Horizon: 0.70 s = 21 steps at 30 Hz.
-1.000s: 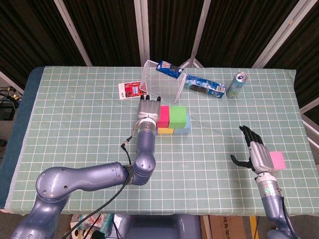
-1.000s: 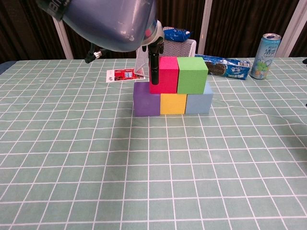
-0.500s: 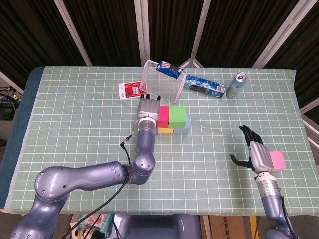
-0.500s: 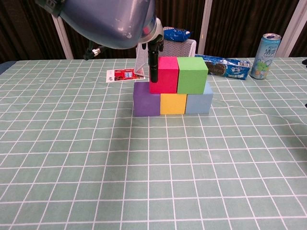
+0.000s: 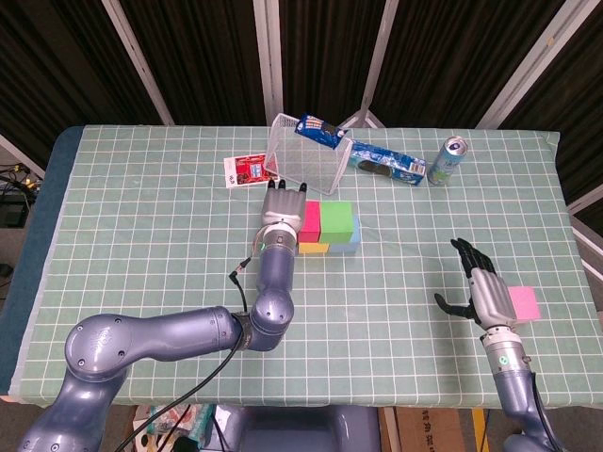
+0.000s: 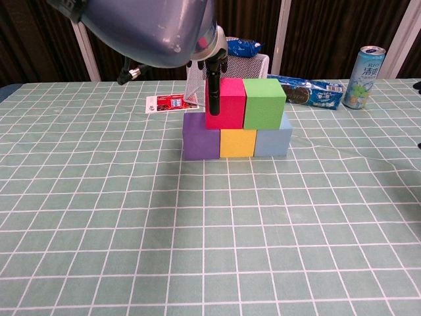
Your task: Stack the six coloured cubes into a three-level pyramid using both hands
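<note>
**Five cubes up, the pink one waiting**

Head view first. The bottom row is down and the second level sits on it: magenta cube [image 5: 310,216] and green cube [image 5: 336,216] side by side, with the yellow cube [image 5: 314,248] and light blue cube [image 5: 347,247] peeking out below. The left hand [image 5: 282,202] is right up against the left face of the magenta cube, fingers extended, not wrapped around anything, so I'd read this as nudging it square. The right hand [image 5: 481,288] is well apart from the stack near the right edge, fingers spread and empty, with the last pink cube [image 5: 524,303] lying just beside it. My guess at the next move: the right hand takes that pink cube and sets it centred on top (once the left gets clear).

Chest view. The purple cube [image 6: 200,135] shows here, finishing the three-cube base. One dark left fingertip [image 6: 213,97] runs down the magenta cube's left side. Only the right hand's dark fingertips are in this one, at the right edge.

The surface [image 5: 141,245] has a green grid cloth. At the back: a white mesh basket [image 5: 303,155], a cookie packet [image 5: 383,163], a drink can [image 5: 447,160], a small red card [image 5: 246,170]. Dark slatted walls behind.
</note>
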Tool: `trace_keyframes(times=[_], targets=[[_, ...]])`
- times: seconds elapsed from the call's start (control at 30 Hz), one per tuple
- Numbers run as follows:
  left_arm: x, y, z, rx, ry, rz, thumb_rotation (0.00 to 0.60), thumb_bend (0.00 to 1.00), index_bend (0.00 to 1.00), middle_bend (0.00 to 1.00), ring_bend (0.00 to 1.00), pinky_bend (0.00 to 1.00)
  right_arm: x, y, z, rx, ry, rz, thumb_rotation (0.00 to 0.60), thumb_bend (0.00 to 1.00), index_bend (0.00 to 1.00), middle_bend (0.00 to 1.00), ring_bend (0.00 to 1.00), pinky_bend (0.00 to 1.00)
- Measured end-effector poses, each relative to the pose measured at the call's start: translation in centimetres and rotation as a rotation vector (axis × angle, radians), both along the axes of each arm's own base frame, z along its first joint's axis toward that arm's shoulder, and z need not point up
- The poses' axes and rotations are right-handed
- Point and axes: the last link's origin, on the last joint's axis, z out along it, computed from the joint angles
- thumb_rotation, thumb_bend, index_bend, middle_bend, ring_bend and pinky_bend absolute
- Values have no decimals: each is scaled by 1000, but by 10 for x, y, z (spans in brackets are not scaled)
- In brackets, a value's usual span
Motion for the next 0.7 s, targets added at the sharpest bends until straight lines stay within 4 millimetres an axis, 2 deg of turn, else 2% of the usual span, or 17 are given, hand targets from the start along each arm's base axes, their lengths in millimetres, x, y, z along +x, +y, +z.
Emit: trace_keyframes(times=[0.7], targets=[[-1, 0, 0, -1, 1, 5, 600, 159, 0, 267, 53, 51, 0, 0, 0, 2, 1, 1, 600, 322, 0, 0, 0, 0]])
